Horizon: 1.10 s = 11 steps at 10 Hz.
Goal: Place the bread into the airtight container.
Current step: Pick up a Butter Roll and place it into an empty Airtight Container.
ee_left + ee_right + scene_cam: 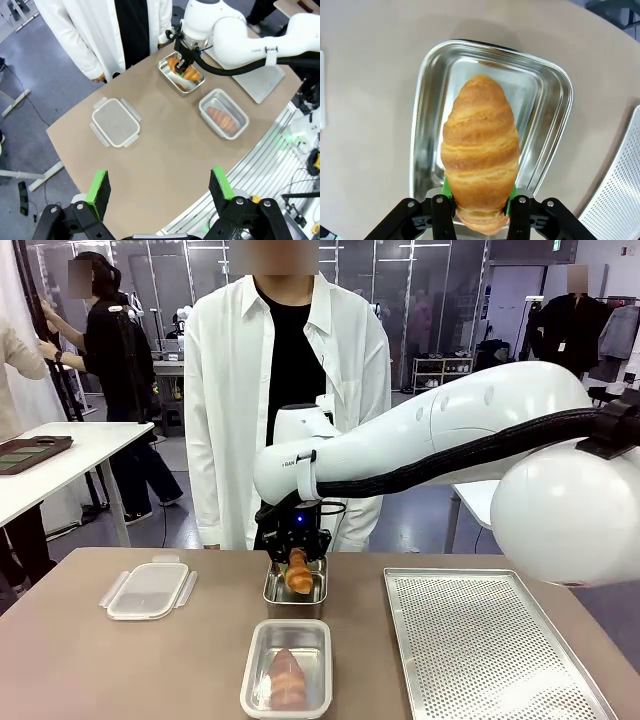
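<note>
My right gripper (pixel 297 558) is shut on the bread, a golden croissant (pixel 480 145), with its green pads against the lower end. The croissant (pixel 298 572) hangs point-down over the open steel airtight container (pixel 272 592) at the table's far middle, in front of the person. In the right wrist view the container's rim (pixel 420 100) surrounds the bread. The left wrist view shows the same croissant (pixel 184 70) over that container (pixel 167 75). My left gripper (pixel 160 182) is open and empty, high above the near table edge.
A second steel container (pixel 255 670) nearer me holds another croissant (pixel 287 675). A clear clip lid (pixel 147 590) lies at the left. A perforated metal tray (pixel 480 640) covers the right side. The person stands at the far edge.
</note>
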Tool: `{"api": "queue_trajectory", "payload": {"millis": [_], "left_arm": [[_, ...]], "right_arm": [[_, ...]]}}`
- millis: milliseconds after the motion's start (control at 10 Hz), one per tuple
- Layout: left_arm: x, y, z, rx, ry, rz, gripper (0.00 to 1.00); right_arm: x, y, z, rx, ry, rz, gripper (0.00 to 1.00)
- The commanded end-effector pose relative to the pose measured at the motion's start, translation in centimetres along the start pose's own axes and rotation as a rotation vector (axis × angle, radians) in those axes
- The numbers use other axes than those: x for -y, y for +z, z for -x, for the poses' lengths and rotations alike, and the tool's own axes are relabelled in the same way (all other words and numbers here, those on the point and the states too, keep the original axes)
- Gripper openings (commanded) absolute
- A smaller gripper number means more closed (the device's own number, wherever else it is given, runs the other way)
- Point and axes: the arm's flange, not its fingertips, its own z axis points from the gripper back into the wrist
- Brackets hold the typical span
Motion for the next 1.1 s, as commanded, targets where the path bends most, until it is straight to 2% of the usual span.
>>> {"api": "queue_trajectory", "payload": {"millis": [0, 100, 300, 700, 800, 900, 1000], "left_arm": [[-0.1, 0.1, 0.0, -0.004, -0.017, 0.0, 1.0], [-0.1, 0.1, 0.0, -0.004, -0.017, 0.0, 1.0], [-0.1, 0.1, 0.0, -0.004, -0.017, 0.0, 1.0], [-0.1, 0.1, 0.0, -0.004, -0.017, 0.0, 1.0], [-0.1, 0.1, 0.0, -0.004, -0.017, 0.0, 1.0], [-0.1, 0.1, 0.0, -0.004, -0.017, 0.0, 1.0], [-0.1, 0.1, 0.0, -0.004, -0.017, 0.0, 1.0]], "right_arm": [[0.4, 0.0, -0.4, 0.017, 0.02, -0.018, 0.5], [0.4, 0.0, -0.3, 0.035, 0.028, -0.032, 0.7], [0.4, -0.2, -0.3, 0.036, 0.025, -0.028, 1.0], [1.1, -0.2, -0.3, 0.043, 0.027, -0.048, 1.0], [1.8, -0.8, -0.1, 0.008, 0.037, -0.075, 1.0], [0.3, -0.1, -0.7, 0.031, 0.01, -0.023, 1.0], [0.3, -0.1, -0.7, 0.031, 0.01, -0.023, 1.0]]}}
